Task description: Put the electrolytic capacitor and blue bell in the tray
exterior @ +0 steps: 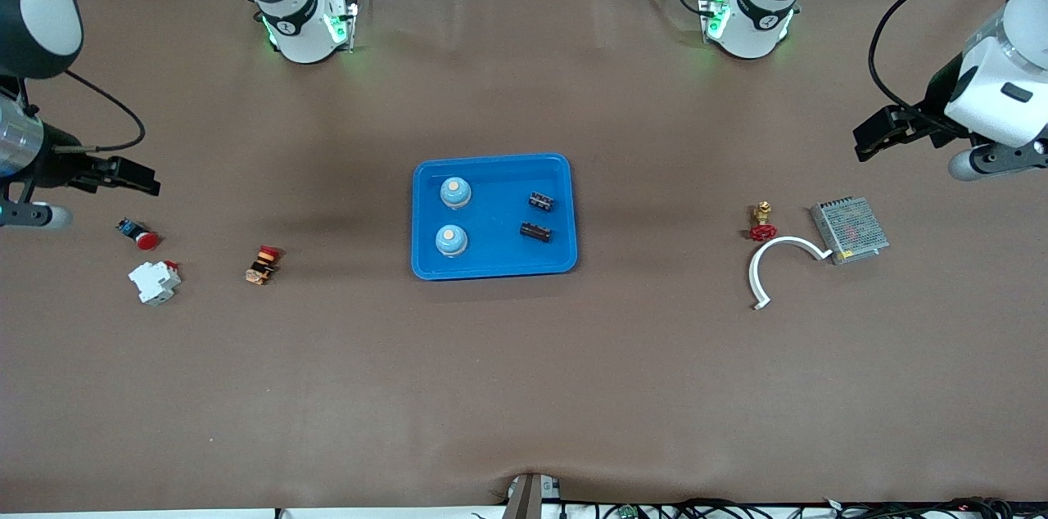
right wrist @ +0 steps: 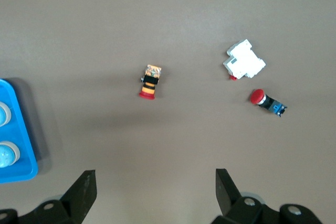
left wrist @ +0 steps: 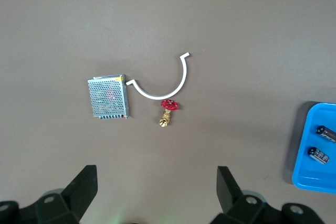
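The bright blue tray (exterior: 494,212) lies at the table's middle. In it stand two pale blue bells (exterior: 455,192) (exterior: 451,240), toward the right arm's end, and two dark electrolytic capacitors (exterior: 541,200) (exterior: 535,232), toward the left arm's end. My left gripper (exterior: 872,136) is open and empty, up over the left arm's end of the table; its wrist view shows its open jaws (left wrist: 156,187), the tray's edge (left wrist: 307,182) and both capacitors (left wrist: 326,132) (left wrist: 318,155). My right gripper (exterior: 135,175) is open and empty over the right arm's end; its wrist view (right wrist: 156,190) shows the tray's corner (right wrist: 23,148) and both bells (right wrist: 6,156).
Near the left arm's end lie a red-handled brass valve (exterior: 763,223), a white curved clip (exterior: 778,261) and a metal mesh power supply (exterior: 849,230). Near the right arm's end lie a red push button (exterior: 139,234), a white breaker (exterior: 155,282) and an orange-black part (exterior: 262,265).
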